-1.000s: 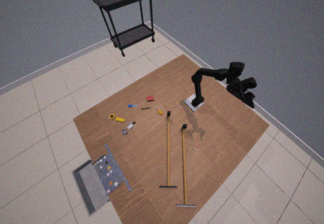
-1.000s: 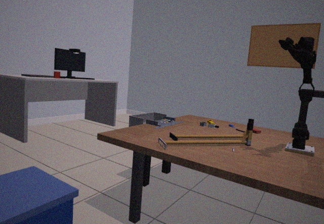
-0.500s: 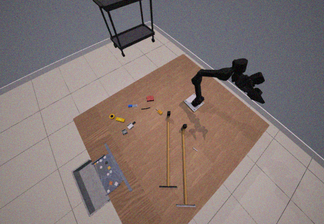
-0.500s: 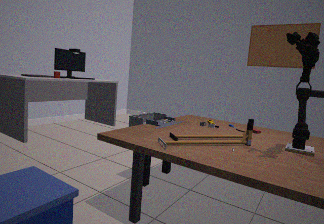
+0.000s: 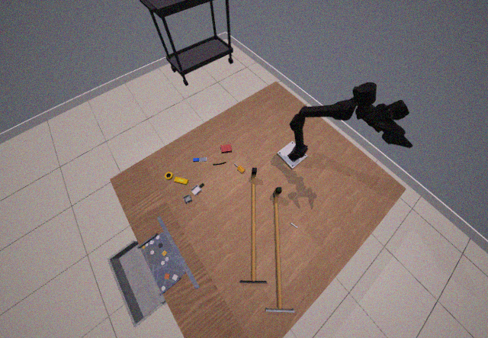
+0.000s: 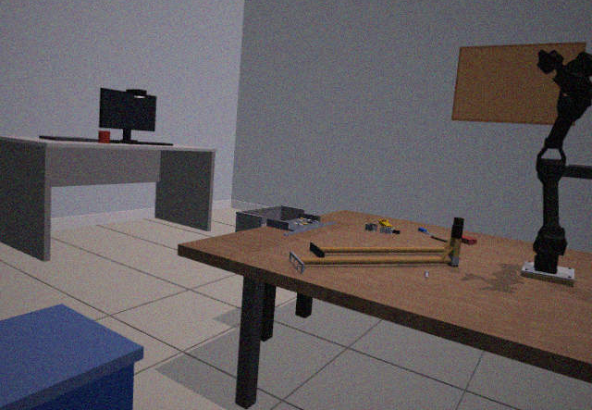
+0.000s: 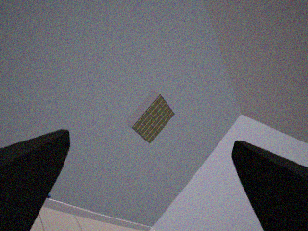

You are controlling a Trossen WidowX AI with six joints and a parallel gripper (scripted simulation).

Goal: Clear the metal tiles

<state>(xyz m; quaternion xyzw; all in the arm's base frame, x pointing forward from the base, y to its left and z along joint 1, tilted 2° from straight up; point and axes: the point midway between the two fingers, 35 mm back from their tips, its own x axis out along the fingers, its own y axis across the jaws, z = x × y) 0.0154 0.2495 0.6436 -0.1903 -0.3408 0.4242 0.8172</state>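
My gripper [image 7: 153, 143] is wide open and empty, high beyond the table's right edge in the top view. Two long tools with wooden handles lie on the table: one has a black crosswise head [image 5: 253, 281] [image 6: 316, 250], the other a grey metal head [image 5: 280, 310] [image 6: 297, 262]. Each has an upright black-topped grip at its arm-side end. The steel bench plate [image 5: 156, 273] carries several small tiles, among them an orange tile [image 5: 166, 276], a yellow tile [image 5: 164, 252] and a white tile [image 5: 174, 277]. The catch box [image 5: 125, 288] [image 6: 248, 219] adjoins its far end; no tiles show inside.
A red block [image 5: 226, 148], a blue-and-grey item [image 5: 199, 159], a yellow roll [image 5: 168, 175], a yellow block [image 5: 181, 180] and an orange-handled tool [image 5: 240, 169] lie on the table. A small pale rod [image 5: 293, 225] lies right of the handles.
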